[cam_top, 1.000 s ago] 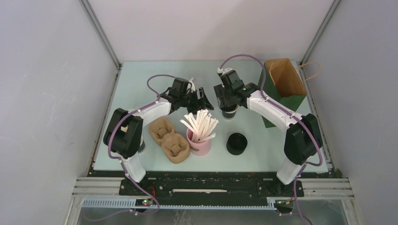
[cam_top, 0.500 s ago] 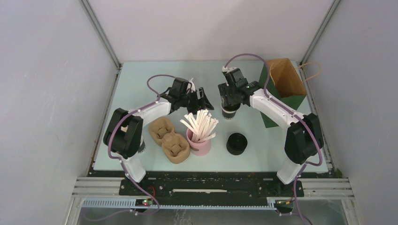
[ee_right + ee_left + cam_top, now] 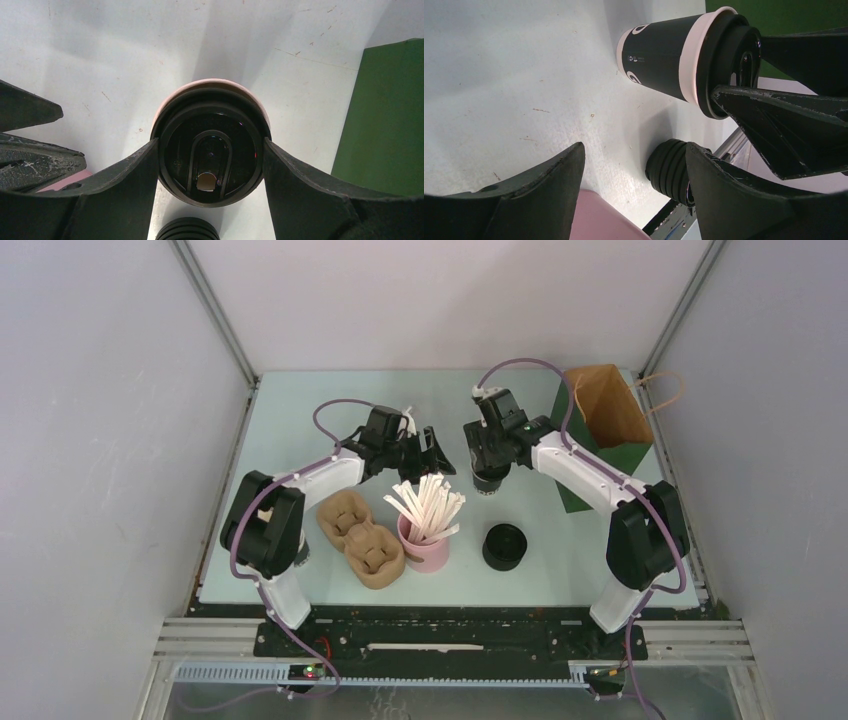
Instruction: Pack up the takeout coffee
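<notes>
Right end effector: you have it clamped across the black lid of the takeout coffee, one finger on each side.
Takeout coffee: upright at mid-counter, between the two end effectors and near the green paper bag; you cannot tell whether its base touches the counter.
Left end effector: fingers apart, holding nothing, pointed at the cup from beside it.
Pink straw holder: on the near side of the left end effector.
Stack of black lids: on the near side of the cup, apart from it.
Brown cup carrier: just beside the straw holder.
</notes>
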Robot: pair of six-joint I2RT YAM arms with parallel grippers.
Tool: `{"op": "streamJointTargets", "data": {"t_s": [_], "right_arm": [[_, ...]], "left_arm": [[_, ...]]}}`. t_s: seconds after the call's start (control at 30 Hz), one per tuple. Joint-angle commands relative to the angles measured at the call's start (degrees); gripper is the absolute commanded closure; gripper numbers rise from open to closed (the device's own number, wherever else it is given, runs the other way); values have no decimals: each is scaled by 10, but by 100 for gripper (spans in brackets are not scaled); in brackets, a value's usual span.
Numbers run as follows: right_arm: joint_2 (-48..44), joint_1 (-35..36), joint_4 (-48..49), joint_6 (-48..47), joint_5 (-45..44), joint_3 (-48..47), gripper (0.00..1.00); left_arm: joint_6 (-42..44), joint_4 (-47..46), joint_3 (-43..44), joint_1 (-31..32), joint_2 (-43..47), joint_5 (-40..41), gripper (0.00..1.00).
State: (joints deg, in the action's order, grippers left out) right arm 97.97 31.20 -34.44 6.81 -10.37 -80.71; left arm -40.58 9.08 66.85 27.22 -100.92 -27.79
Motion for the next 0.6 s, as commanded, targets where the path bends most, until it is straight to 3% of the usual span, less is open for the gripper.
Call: {"op": "streamJointTargets", "data": {"t_s": [0.0,0.57], "right_arm": [[-25,-1,22,11,7,5,42],[-7,-9,25,9,9,8,41]], "left_arm": [[-1,-14,19,-2,24,-12,22],[0,-15,20,-2,24,-15,22]]}}
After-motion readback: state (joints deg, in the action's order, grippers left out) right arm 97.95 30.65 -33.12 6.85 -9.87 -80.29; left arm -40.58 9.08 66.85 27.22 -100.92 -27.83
